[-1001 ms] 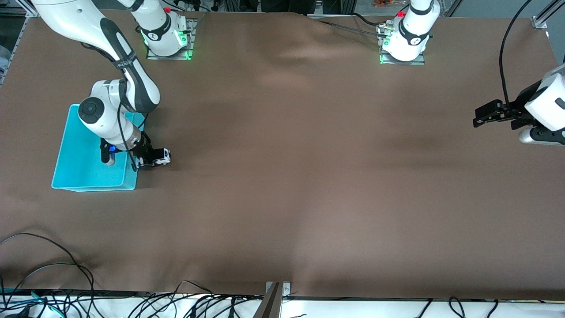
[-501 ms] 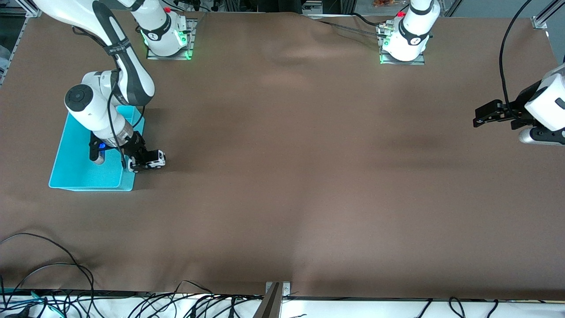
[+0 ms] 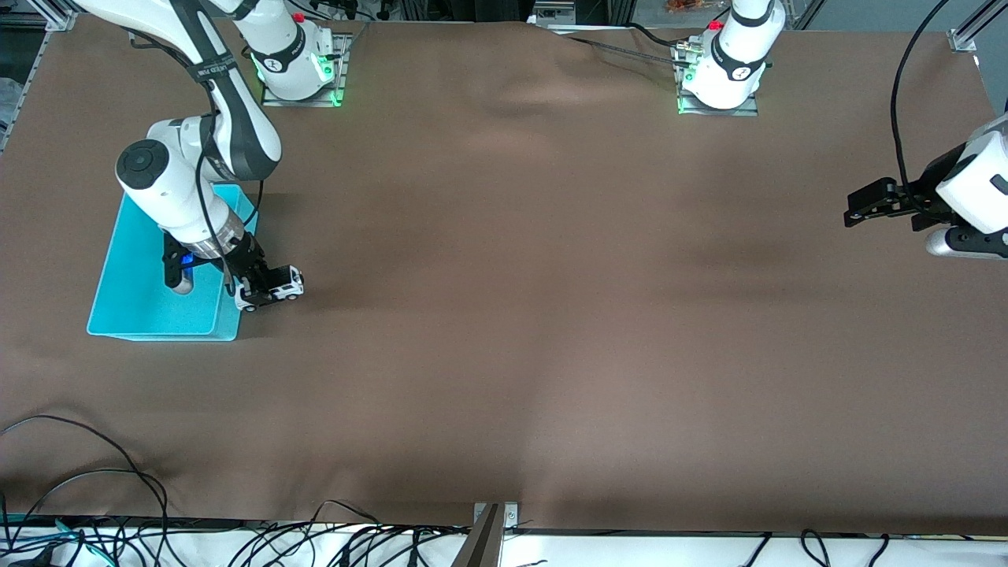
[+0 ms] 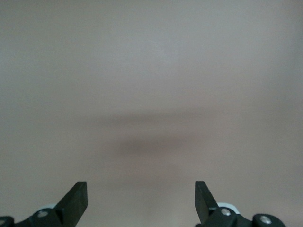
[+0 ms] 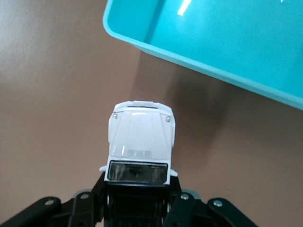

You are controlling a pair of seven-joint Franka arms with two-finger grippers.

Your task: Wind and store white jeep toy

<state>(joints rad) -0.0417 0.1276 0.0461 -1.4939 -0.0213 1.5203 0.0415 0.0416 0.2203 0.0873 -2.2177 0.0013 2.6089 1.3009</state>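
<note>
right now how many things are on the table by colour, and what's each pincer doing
white: 1, the white jeep toy, clamped in the right pincer beside the bin
cyan: 1, the cyan bin, at the right arm's end
total: 2
left pincer: open, waiting over bare table at the left arm's end

1 white jeep toy (image 3: 270,288), small, w/ black roof. 1 cyan bin (image 3: 150,311), just beside the jeep at the right arm's end of the table. 2 arms, so 2 grippers: 1 right gripper (image 3: 256,281), 1 left gripper (image 3: 854,214). 1 brown table (image 3: 551,315). Cables along near edge: too tangled to count.
</note>
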